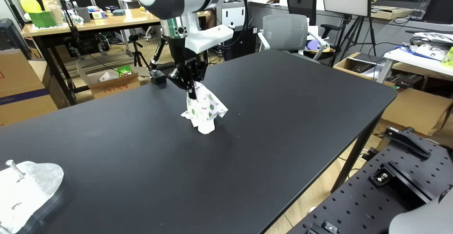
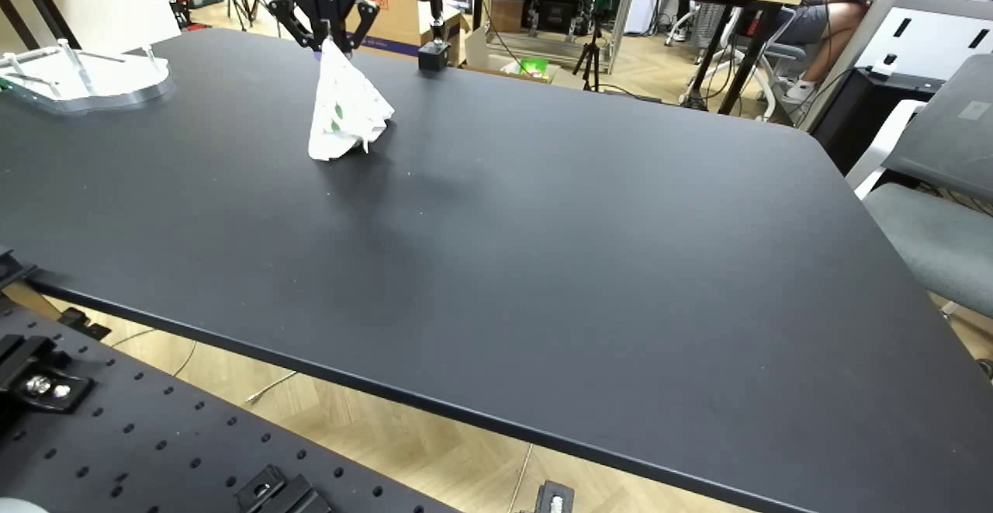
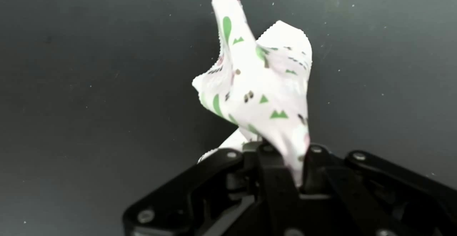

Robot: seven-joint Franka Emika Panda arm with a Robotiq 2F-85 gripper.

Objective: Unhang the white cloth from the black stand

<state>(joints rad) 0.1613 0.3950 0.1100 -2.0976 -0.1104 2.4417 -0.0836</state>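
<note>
A white cloth with small green and dark prints (image 1: 206, 107) hangs in folds from my gripper (image 1: 193, 93). The cloth also shows in an exterior view (image 2: 345, 109) and in the wrist view (image 3: 257, 82). My gripper (image 3: 292, 152) is shut on the cloth, with a pinched fold between the fingers. The cloth hangs down to just above or onto the dark table; I cannot tell whether its lower end touches. A black base with a jointed arm (image 2: 433, 55) stands at the table edge beside the gripper, apart from the cloth. I cannot tell whether it is the stand.
The dark table (image 1: 148, 177) lies under the cloth. A pale plate with upright pegs (image 1: 32, 181) stands at one end of the table, also in an exterior view (image 2: 93, 74). A perforated mounting board (image 2: 163, 435) lies beyond the table's edge. A grey chair (image 1: 286, 32) stands beside the table.
</note>
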